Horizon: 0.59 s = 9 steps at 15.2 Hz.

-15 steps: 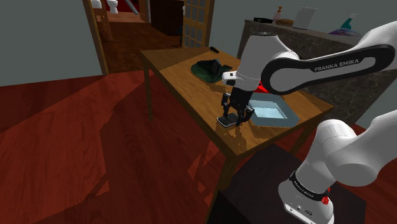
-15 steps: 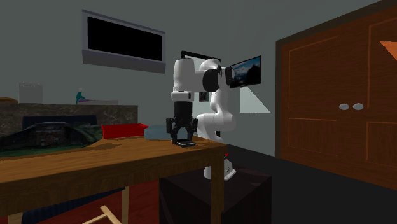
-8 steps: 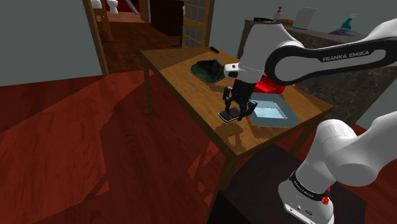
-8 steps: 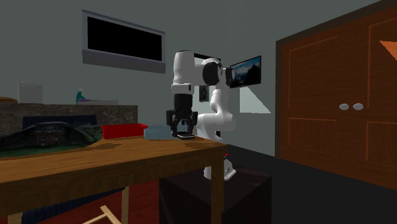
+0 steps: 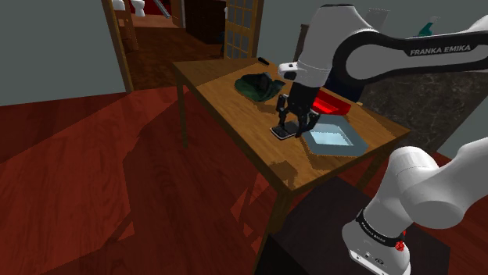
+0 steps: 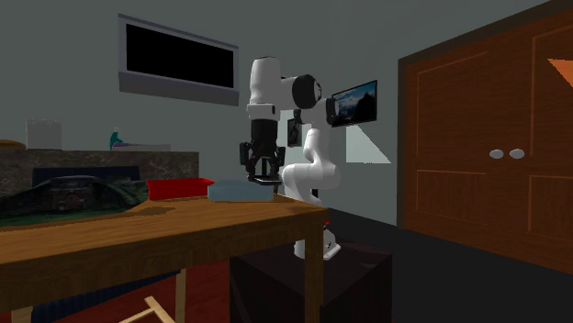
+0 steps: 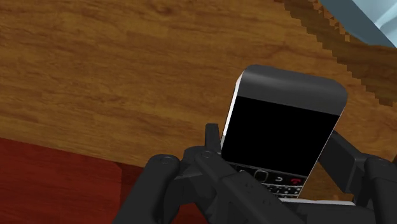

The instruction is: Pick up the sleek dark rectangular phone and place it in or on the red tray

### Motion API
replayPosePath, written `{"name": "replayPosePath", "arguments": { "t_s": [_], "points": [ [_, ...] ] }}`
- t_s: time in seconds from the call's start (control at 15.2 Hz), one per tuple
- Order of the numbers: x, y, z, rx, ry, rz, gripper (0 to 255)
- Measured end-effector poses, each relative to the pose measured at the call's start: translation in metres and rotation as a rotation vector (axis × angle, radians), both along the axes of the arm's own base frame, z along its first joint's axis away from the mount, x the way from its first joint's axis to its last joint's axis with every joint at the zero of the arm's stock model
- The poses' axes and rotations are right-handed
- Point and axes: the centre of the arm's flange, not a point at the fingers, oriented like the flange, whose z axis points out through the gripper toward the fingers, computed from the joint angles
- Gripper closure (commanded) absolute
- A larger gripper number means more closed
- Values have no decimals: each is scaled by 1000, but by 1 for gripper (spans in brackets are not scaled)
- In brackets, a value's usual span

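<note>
Black phone (image 7: 283, 127) is clamped in the gripper (image 5: 289, 126), clear of the tabletop (image 5: 235, 94), so I'd say mid-carry. Next up: swing to the red tray (image 5: 331, 105) just past the gripper, lower, release.

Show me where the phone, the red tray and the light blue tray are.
phone (image 7: 280, 133): wrist view, on its black screen.
red tray (image 6: 174, 190): second exterior view, on its front wall.
light blue tray (image 5: 330, 138): shoulder view, on its bare floor.

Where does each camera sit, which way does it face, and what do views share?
Shoulder view: beside the stand, looking down over the table; arm, hand show.
Second exterior view: low at the table's end, facing the arm and stand.
Wrist view: on the hand, facing the held phone; fingers show.
Shared: red tray, both exterior views.
</note>
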Motion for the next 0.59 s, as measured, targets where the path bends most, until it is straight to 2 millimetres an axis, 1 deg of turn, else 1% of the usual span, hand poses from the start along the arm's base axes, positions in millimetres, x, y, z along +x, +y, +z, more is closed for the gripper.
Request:
{"name": "replayPosePath", "arguments": {
  "t_s": [0.59],
  "points": [
    [-1, 0, 47, 0, 0, 0, 255]
  ]
}}
